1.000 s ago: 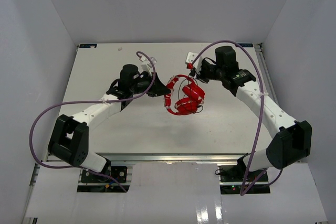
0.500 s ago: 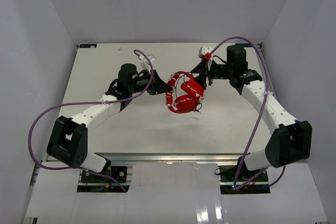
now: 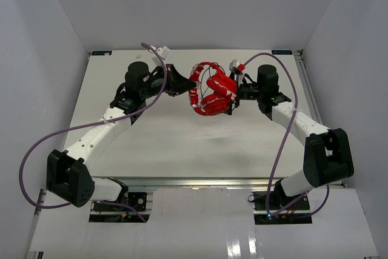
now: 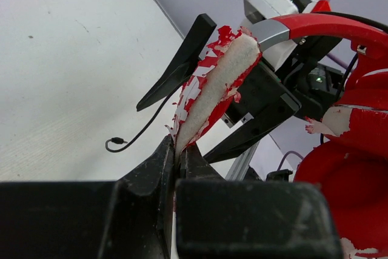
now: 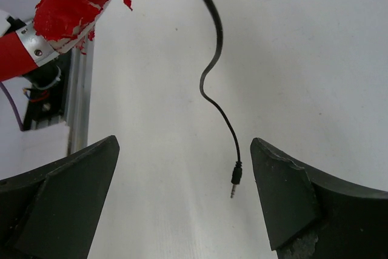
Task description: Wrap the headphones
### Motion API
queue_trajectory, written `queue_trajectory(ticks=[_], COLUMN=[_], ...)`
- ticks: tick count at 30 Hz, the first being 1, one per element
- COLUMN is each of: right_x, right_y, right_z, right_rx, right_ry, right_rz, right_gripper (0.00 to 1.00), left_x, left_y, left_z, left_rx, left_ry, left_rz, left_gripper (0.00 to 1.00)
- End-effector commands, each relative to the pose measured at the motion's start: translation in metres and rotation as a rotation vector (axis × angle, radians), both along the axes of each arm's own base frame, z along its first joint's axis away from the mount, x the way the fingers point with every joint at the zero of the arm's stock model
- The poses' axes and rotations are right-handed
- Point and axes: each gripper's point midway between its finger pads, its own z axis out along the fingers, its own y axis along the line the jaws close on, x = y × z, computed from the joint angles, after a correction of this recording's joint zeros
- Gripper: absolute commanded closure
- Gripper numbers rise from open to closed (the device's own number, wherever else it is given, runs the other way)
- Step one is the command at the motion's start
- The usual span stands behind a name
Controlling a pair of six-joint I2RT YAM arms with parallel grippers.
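The red headphones (image 3: 211, 92) hang above the middle back of the white table, cord wound round them. My left gripper (image 3: 185, 84) is shut on them from the left; in the left wrist view its jaws (image 4: 179, 147) pinch the edge of a worn, white-padded part (image 4: 218, 77). My right gripper (image 3: 233, 96) stands open just right of the headphones and grips nothing. In the right wrist view the thin black cord (image 5: 212, 71) dangles between the spread fingers (image 5: 185, 144), its plug (image 5: 236, 177) hanging free near the right finger. A flaking red part (image 5: 73, 1) shows at upper left.
The table's back edge (image 3: 194, 51) and the grey enclosure walls are close behind the headphones. Purple arm cables (image 3: 159, 83) loop over both arms. A metal rail (image 5: 77, 95) runs along the table edge in the right wrist view.
My right gripper has opened wide and swung down to the headphones' right side. The left arm has lifted the headphones higher above the table.
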Motion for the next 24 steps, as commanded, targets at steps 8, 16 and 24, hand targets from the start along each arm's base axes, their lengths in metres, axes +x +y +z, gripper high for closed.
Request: queue_trajectory(ticks=[8,16,24], right_x=[0.011,0.003,0.008], right_y=[0.015,0.029,0.066], right_z=[0.023,-0.012,-0.025], right_rx=[0.134,0.068,0.008], right_ry=[-0.042,-0.079,-0.126], right_rz=[0.022,0.069,0.119], right_gripper=[0.02,0.04,0.24], left_x=[-0.004,-0.003,-0.004], left_y=[0.000,0.002,0.007], left_z=[0.058,0.074,0.090], left_rx=[-0.121,-0.162,-0.197], left_ry=[-0.047,-0.049,-0.050], left_rz=[0.018,0.039,0.078], left_gripper=[1.00,1.00,1.00])
